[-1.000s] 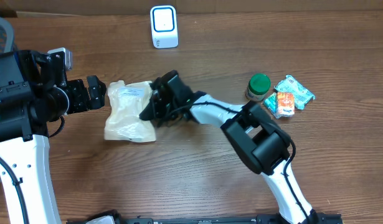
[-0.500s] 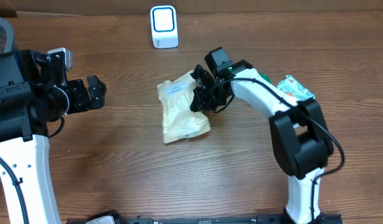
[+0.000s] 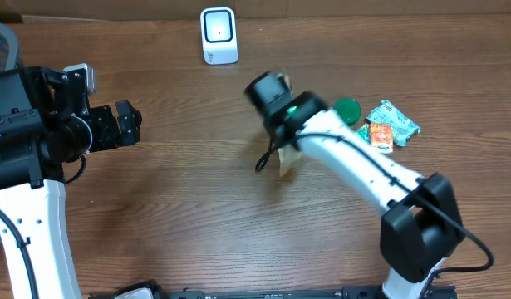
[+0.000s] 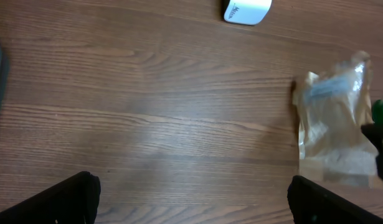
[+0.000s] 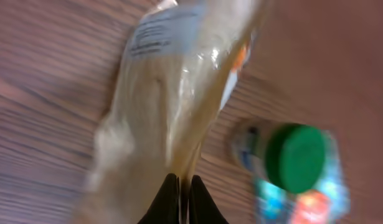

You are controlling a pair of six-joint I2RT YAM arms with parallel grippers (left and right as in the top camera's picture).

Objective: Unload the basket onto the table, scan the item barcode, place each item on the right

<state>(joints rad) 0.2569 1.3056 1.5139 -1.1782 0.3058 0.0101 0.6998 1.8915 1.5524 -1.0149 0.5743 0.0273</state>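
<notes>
Overhead view of a brown wooden table (image 3: 155, 232) with two robot arms. The right arm reached in from the lower right toward the middle of the table, and its right gripper (image 5: 184, 186) was closed tight, its two dark fingers pinching the edge of a cream-coloured plastic pouch (image 5: 172, 93). From above, the pouch showed only as a thin, blurred sliver under the wrist, seemingly lifted off the wood, near the middle of the table and just beside a green-capped bottle (image 3: 346, 112). A white label (image 5: 163, 28) sat at the pouch's far end, its print too blurred to read. The left arm's camera also caught the pouch, standing tall at the right edge of its view. The left gripper (image 3: 135, 124) stayed at the left side of the table, well apart from the pouch, with its jaws spread wide and holding nothing. A white barcode scanner (image 3: 218, 35) stood at the far edge of the table. An orange snack packet (image 3: 380, 137) and a teal and white packet (image 3: 394, 120) lay right of the bottle.
</notes>
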